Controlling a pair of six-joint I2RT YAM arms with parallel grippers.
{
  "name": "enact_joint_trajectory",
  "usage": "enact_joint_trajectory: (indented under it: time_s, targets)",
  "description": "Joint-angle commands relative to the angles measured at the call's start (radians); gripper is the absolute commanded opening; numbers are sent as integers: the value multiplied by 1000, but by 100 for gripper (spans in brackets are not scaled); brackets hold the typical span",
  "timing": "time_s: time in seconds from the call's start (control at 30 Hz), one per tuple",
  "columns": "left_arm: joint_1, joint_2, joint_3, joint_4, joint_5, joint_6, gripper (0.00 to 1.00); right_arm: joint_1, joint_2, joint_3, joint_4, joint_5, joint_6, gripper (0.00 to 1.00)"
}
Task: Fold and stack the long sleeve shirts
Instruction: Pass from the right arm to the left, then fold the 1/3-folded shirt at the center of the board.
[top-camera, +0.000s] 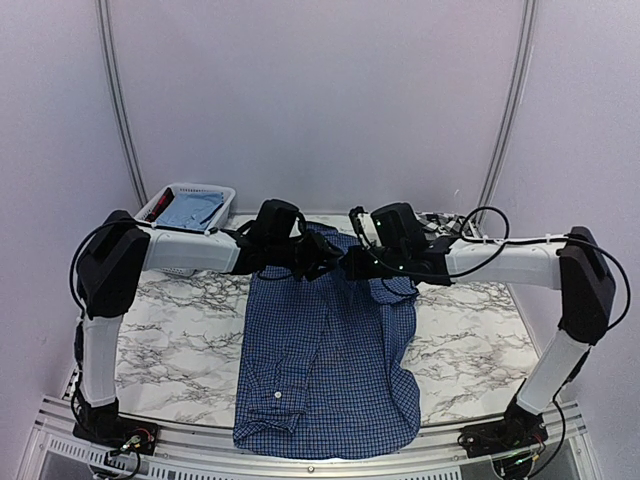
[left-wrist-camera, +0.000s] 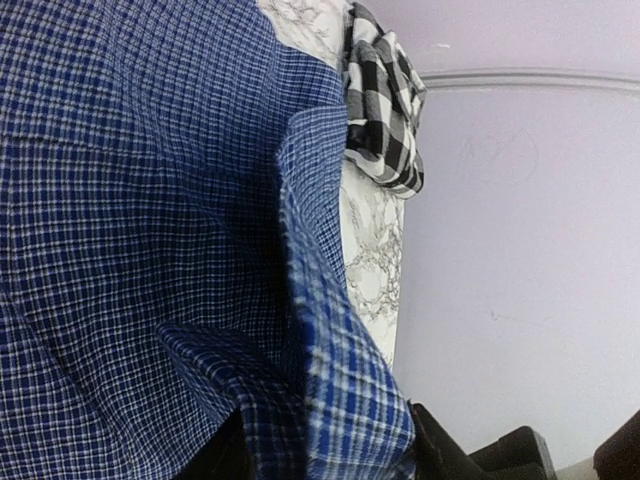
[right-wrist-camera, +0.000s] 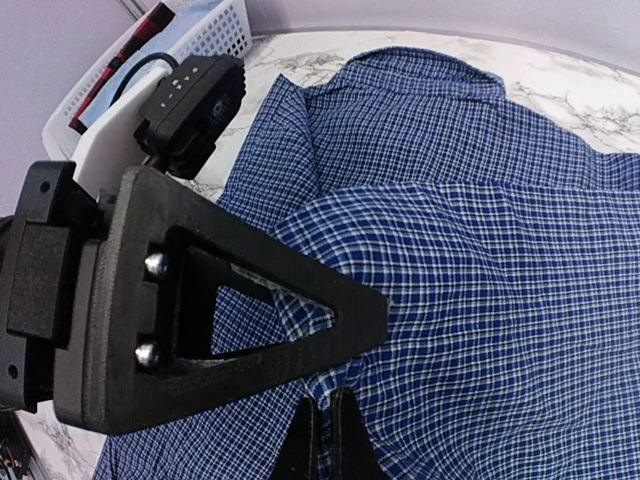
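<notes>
One blue shirt (top-camera: 325, 370) lengthwise, collar far, left fingers (left-wrist-camera: 437, 452) closing on it, right fingers (right-wrist-camera: 303, 445) closed.

Pale lilac walls (top-camera: 320, 90), white marbled table (top-camera: 170, 345), soft even light

The dark blue shirt (top-camera: 325, 370) is soft woven cloth, matt, finely checked and lightly creased, and the black-and-white plaid shirt (left-wrist-camera: 385, 100) is a similar matt weave. The table (top-camera: 160, 340) has a smooth marble-patterned top with a faint sheen, and the basket (top-camera: 200, 186) is white slatted plastic. The right gripper (right-wrist-camera: 322, 425) has matt black plastic fingers, and the left gripper (top-camera: 322, 264) shows a matt black plastic frame fixed with shiny metal screws (right-wrist-camera: 147, 265).
</notes>
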Motion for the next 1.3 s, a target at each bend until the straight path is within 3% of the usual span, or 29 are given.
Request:
enact_joint_trajectory:
  time_s: [0.0,0.1,0.2,0.37,0.5,0.93,1.27]
  targets:
    - [14,45,29,-31,-6,29,39,29,30,74,-11,-21,-43,0]
    - [14,59,46,-51,5,48,20,32,36,84,-21,-21,-41,2]
    - [20,65,74,-84,3,89,0,32,27,95,-58,-1,-38,13]
    - [44,46,171,-189,-33,233,0,31,-46,58,-159,63,-10,39]
    - [64,19,219,-244,-43,346,0,32,-159,-67,-221,88,32,53]
    - [110,-38,298,-307,-61,497,0,46,-535,-466,-328,45,166,64]
    - [228,-207,129,-320,-113,527,0,54,-522,-524,-322,-16,144,69]
